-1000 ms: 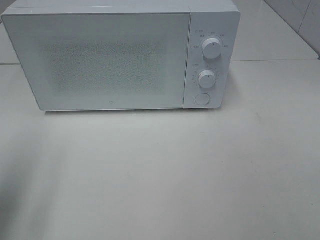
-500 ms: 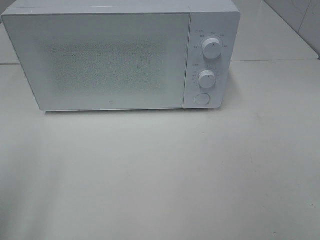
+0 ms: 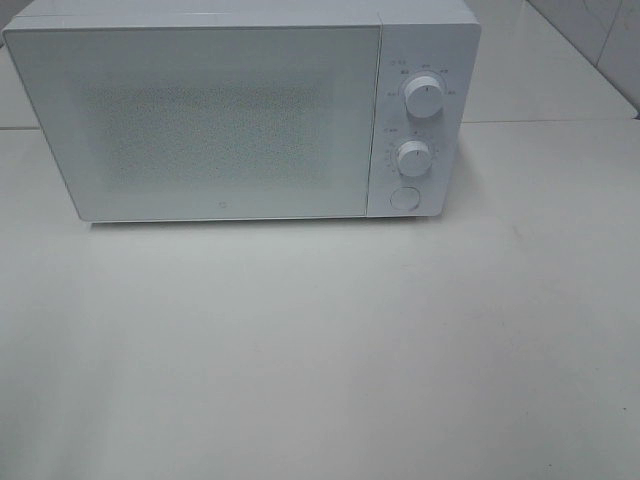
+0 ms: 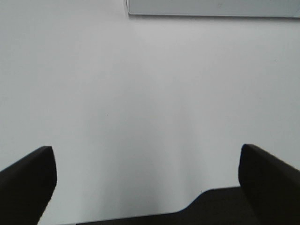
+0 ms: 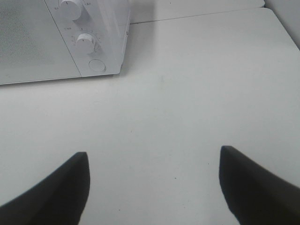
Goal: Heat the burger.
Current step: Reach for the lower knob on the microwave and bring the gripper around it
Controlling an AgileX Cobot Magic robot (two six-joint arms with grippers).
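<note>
Nearest the cameras, the left gripper [image 4: 145, 154] hangs over the bare white tabletop [image 3: 320, 350] with its two dark fingers [image 4: 28, 183] spread wide apart and nothing between them. The right gripper [image 5: 153, 152] is likewise released, its fingers [image 5: 255, 185] standing well apart above the same pale surface with nothing in their grasp. Neither gripper shows in the high view. Farther back, a white microwave [image 3: 220, 120] stands on the tabletop with its broad speckled door shut flush. On the control panel at its right side sit an upper knob [image 3: 424, 98], a lower knob [image 3: 413, 157] just beneath it, and a round button [image 3: 403, 197] lowest of all. The right wrist view looks toward that panel corner, while the left wrist view catches only the microwave's lower edge. Behind the microwave, at the far right, a tiled wall [image 3: 612, 40] rises. Where the burger is cannot be told from any view.
</note>
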